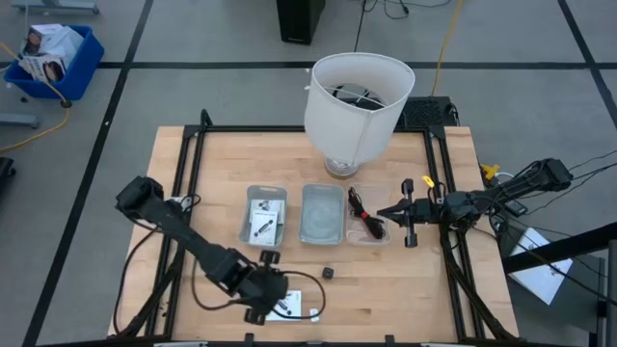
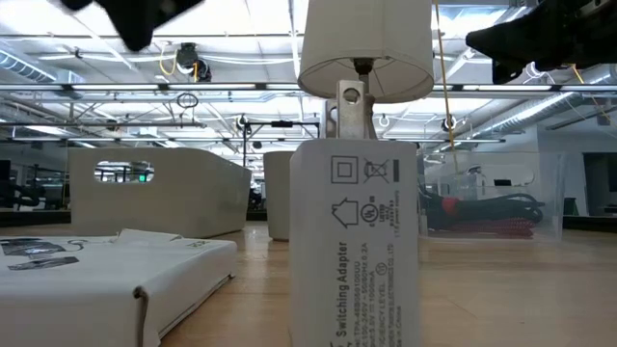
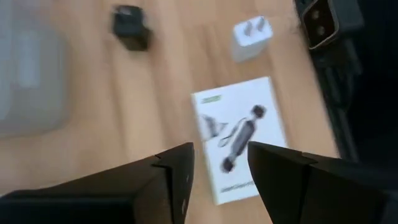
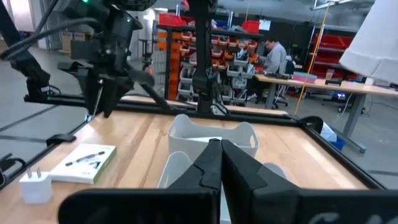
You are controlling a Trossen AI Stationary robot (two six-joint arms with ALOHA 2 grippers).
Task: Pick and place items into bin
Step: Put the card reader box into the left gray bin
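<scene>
High view, left to right. Left gripper [image 1: 273,301] sits low in the frame, left of centre, near the table's front edge, hovering over a white packet [image 1: 294,305] with black print. In the left wrist view the fingers [image 3: 177,177] are spread apart with nothing between them, and the packet [image 3: 239,137] lies on the wood just beyond them. A white plug adapter [image 3: 251,38] and a small black cube [image 3: 130,27] lie further off in that view; the cube [image 1: 328,273] is at lower centre of the high view, apart from the trays.

Three clear bins stand in a row at mid-frame. The left bin [image 1: 252,197] holds white packets [image 1: 263,219], probably two, though the stack is hard to read. The middle bin [image 1: 322,193] looks bare inside. The right bin [image 1: 386,199] holds the black coiled cable [image 1: 365,217]. A big white lampshade [image 1: 357,101] stands just behind the bins, upper centre.

Right gripper [image 1: 381,213] reaches in from the right of the frame, tips over the right bin just beside the cable. In the right wrist view its fingers [image 4: 211,163] are pressed together with nothing held.

Low view: the adapter [image 2: 355,241] fills the centre, upright on the table, with a packet [image 2: 106,280] flat at lower left.
</scene>
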